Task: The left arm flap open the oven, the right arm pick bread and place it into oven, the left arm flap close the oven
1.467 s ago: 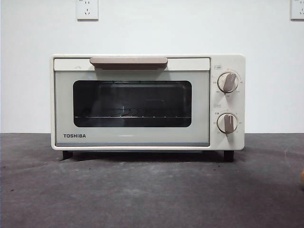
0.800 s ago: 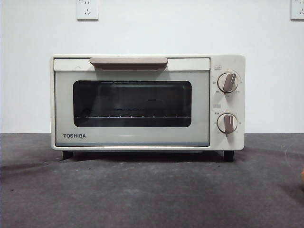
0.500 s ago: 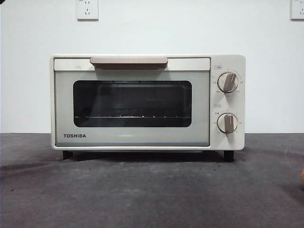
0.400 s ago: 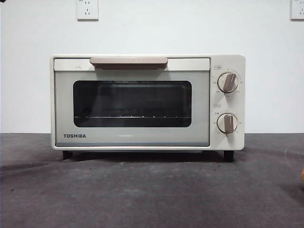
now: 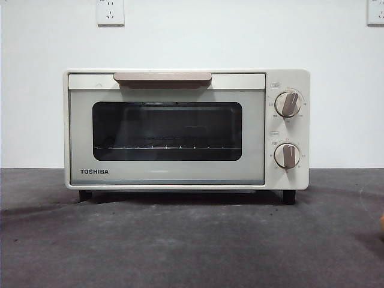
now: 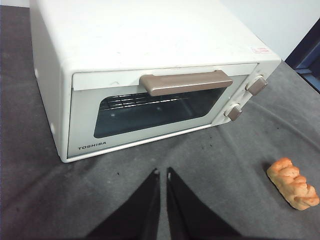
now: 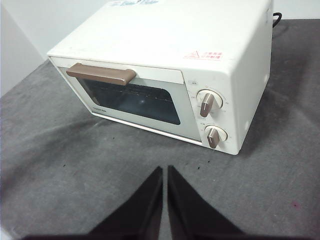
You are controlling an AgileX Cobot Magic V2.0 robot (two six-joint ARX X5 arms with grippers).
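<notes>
The cream-white TOSHIBA oven point(image 5: 186, 129) stands in the middle of the table with its door shut and its tan bar handle point(image 5: 162, 78) at the top. It also shows in the left wrist view point(image 6: 150, 75) and the right wrist view point(image 7: 165, 65). My left gripper point(image 6: 161, 172) is shut and empty, above the dark mat in front of the oven door. The bread point(image 6: 292, 183), a golden-brown lump, lies on the mat off the knob side of the oven. My right gripper point(image 7: 164, 170) is shut and empty, in front of the oven's knob end. Neither arm shows in the front view.
The table is covered by a dark grey mat point(image 5: 192, 240). A white wall with power sockets point(image 5: 110, 12) stands behind the oven. Two beige knobs point(image 5: 287, 104) sit on the oven's right panel.
The oven and its door have not moved. A tiny black tip at the front view's top left corner, seen half a second ago, no longer shows.
</notes>
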